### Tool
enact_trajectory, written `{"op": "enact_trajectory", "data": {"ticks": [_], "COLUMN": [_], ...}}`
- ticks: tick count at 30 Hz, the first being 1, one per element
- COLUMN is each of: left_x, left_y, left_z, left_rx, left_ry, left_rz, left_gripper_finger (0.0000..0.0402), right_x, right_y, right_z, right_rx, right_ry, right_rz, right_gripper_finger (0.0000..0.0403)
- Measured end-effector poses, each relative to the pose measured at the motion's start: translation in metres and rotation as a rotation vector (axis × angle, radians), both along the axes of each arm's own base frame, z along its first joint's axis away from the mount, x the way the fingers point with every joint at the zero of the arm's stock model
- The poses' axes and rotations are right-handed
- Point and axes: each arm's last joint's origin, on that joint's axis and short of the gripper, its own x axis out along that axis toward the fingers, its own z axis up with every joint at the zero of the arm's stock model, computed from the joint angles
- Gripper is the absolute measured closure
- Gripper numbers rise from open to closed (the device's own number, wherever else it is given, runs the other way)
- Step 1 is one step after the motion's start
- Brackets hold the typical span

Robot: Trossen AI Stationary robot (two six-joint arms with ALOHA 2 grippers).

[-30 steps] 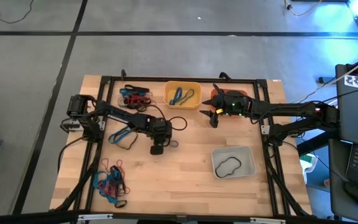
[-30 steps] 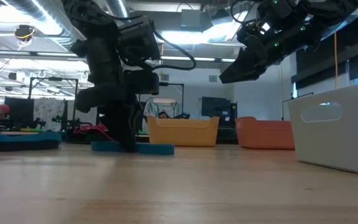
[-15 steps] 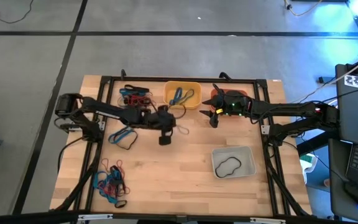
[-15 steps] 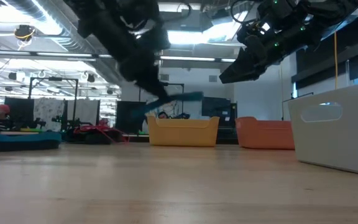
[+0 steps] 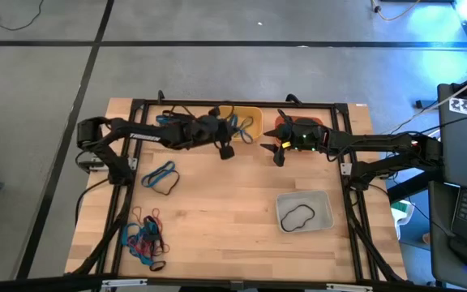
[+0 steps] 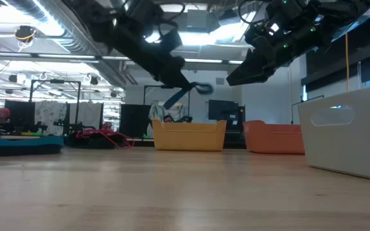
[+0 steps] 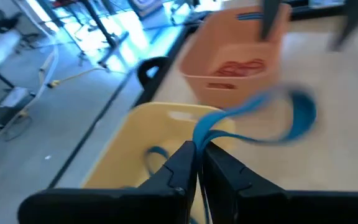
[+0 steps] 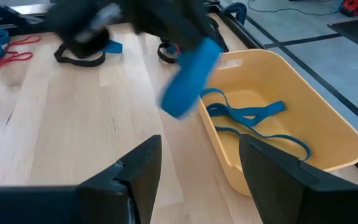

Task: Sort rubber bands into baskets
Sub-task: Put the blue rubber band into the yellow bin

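Left gripper [image 7: 197, 163], clenched on a blue rubber band [image 7: 272, 112], hangs over the yellow basket [image 5: 250, 111] at the worktop's far edge. Right gripper [image 8: 197, 165], seemingly released, hovers beside the orange basket [image 5: 285, 123].

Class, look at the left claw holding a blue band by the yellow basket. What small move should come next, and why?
Probably carry the blue band a little further over the yellow basket, then open the left claw. The claw is shut on the band, which dangles in the air near the basket's rim. Blue bands already lie in that basket, so it seems to be the blue one. The right claw waits by the orange basket.
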Motion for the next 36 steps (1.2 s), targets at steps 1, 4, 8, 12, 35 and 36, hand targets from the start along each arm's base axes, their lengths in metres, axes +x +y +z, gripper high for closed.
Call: {"op": "enact_trajectory", "data": {"ticks": [1, 4, 8, 12, 35, 36], "left_x": [0.000, 0.000, -0.003, -0.007, -0.051, -0.055], "left_y": [0.005, 0.016, 0.029, 0.037, -0.038, -0.045], "left_z": [-0.002, -0.005, -0.004, -0.005, 0.025, 0.026], "left_rx": [0.011, 0.041, 0.058, 0.042, -0.182, -0.204], "left_ry": [-0.001, -0.004, -0.012, -0.007, 0.271, 0.285], "left_rz": [0.006, 0.023, 0.052, 0.082, -0.007, -0.009], "left_gripper_finger": [0.0372, 0.0372, 0.0363, 0.0327, 0.0256, 0.0256], "right_x": [0.000, 0.000, 0.000, 0.000, 0.000, 0.000], "right_y": [0.000, 0.000, 0.000, 0.000, 0.000, 0.000], "right_z": [0.000, 0.000, 0.000, 0.000, -0.001, -0.001], "right_rx": [0.000, -0.002, -0.002, -0.002, 0.004, 0.005], "right_ry": [-0.001, 0.001, 0.002, 0.002, 0.012, 0.012], "right_rz": [0.000, 0.001, 0.001, 0.002, 0.005, 0.006], "right_gripper_finger": [0.0189, 0.0189, 0.0189, 0.0189, 0.0189, 0.0189]}}
